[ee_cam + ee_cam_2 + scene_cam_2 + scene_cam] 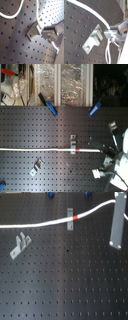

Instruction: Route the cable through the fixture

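Cable (50, 222) lies across the board through/over the upright bracket (70, 219), red band (75, 216) at its edge, gripper (108, 33) clamped on the cable just beside a bracket; routing mid-step, next likely seat it and feed toward second bracket (20, 244)

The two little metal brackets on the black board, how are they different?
The bracket by the red band has the cable running across it, while the other bracket sits alone with no cable across it.
In the first exterior view, the cable's bracket stands straight up and down, and the lone bracket lies slanted.
Both are small grey metal pieces on the holed board.
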You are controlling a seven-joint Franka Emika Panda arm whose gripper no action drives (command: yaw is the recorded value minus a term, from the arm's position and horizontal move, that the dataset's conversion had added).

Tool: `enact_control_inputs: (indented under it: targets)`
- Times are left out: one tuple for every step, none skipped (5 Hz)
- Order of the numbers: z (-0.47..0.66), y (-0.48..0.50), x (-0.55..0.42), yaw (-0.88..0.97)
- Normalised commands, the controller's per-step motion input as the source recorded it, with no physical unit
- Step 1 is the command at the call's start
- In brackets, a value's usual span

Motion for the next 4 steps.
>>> enact_control_inputs:
  targets:
    - [0.00,0.006,-0.013,0.00]
    - [0.00,0.014,-0.038,0.00]
    - [0.01,-0.189,-0.096,-0.05]
    - [0.09,-0.172,-0.087,-0.51]
